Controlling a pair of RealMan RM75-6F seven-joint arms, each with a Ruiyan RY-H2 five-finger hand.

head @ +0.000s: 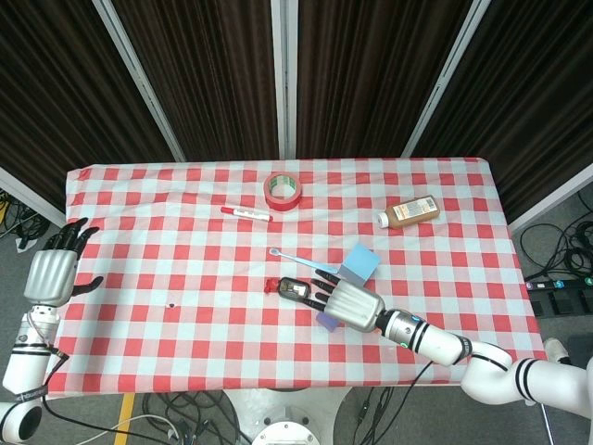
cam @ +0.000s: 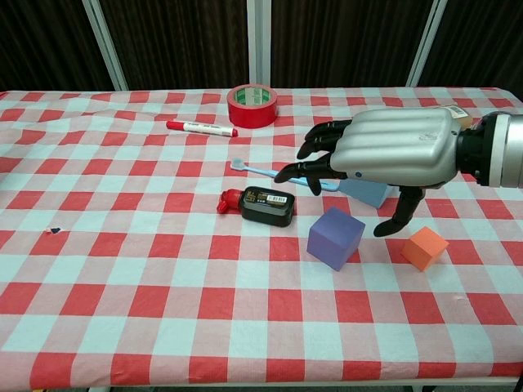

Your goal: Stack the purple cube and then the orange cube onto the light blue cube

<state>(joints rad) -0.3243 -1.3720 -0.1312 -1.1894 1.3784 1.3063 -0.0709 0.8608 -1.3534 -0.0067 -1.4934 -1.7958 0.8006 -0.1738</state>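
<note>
Purple cube (cam: 334, 238): on the checked cloth, turned corner-forward. Orange cube (cam: 425, 248): smaller, just right of it. Light blue cube (head: 359, 262): largest, behind both, partly hidden.

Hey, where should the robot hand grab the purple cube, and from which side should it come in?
Grip the purple cube across two opposite side faces, coming down from above. It sits flat on the checked tablecloth with free space all round, and the right robot hand hovers above it, fingers apart.

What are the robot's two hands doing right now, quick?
Left hand: open, holding nothing.
Right hand: open above the purple cube, holding nothing.
</note>
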